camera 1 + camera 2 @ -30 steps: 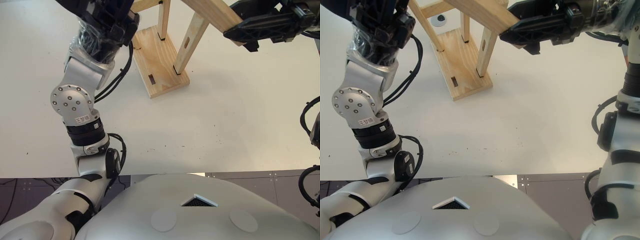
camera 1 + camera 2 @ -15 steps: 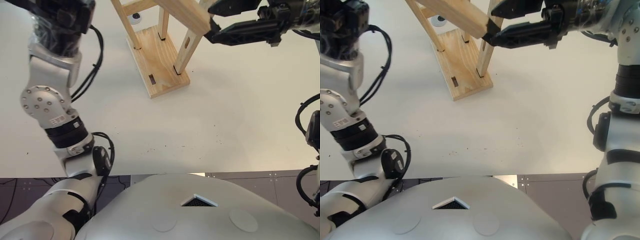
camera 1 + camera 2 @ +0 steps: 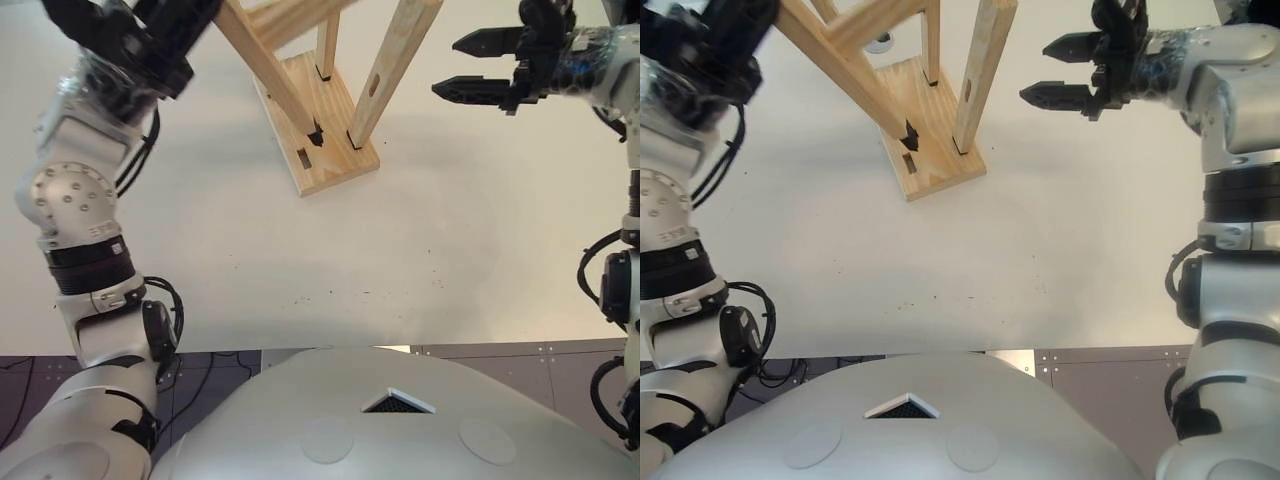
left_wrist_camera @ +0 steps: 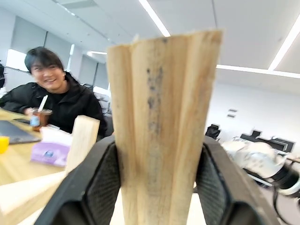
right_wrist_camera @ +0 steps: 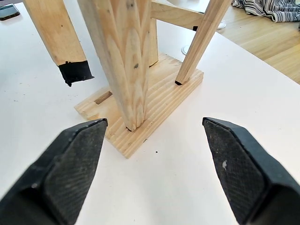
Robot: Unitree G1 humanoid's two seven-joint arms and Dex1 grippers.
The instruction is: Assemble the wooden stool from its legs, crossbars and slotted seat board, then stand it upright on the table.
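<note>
Pale wood stool (image 3: 335,110), seat board (image 3: 335,165) down, black-tipped leg (image 3: 270,75) near a slot (image 3: 303,157).

Left arm (image 3: 75,200): silver-grey shells; round joint cap ringed with small screws; white label; black ribbed collar; black cables looping alongside.
Right arm (image 3: 1240,200): silver shells, black joint bands, black cable loop at the side, clear wrap near the wrist.
Left gripper (image 4: 159,187): black, curved, finely textured pads (image 4: 101,187).
Right gripper (image 3: 1035,70): black, two tapered fingers (image 5: 243,173), grainy faces.
</note>
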